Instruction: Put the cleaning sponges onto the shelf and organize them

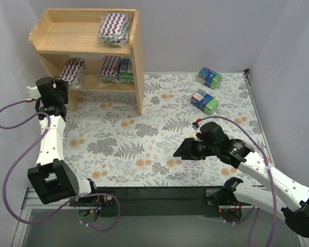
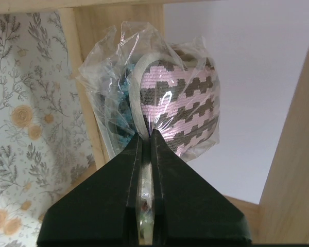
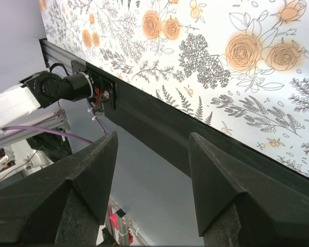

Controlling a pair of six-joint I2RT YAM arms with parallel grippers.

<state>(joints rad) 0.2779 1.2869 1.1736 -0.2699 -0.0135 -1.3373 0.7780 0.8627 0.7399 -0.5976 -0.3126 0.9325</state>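
Left gripper is pinched shut on the clear wrap of a purple zigzag sponge. The fingers are clamping just the plastic edge, not the pad itself. From the top camera, that sponge is at the left end of the lower tier of the wooden shelf. Can't tell if it's actually resting on the board or hanging from the wrap.

Further right on the same tier there's a second purple sponge, with a blue-and-green pack right beside it, up against the side panel. The third purple sponge lies on the top tier, at the right end by the rim.

The other two packs are out on the floral tablecloth, well apart from the shelf, over at the far right. The far pack is close to the back wall and the near pack is just in front of it.

Right gripper hovers over the front edge of the cloth, fingers spread wide with nothing between them.
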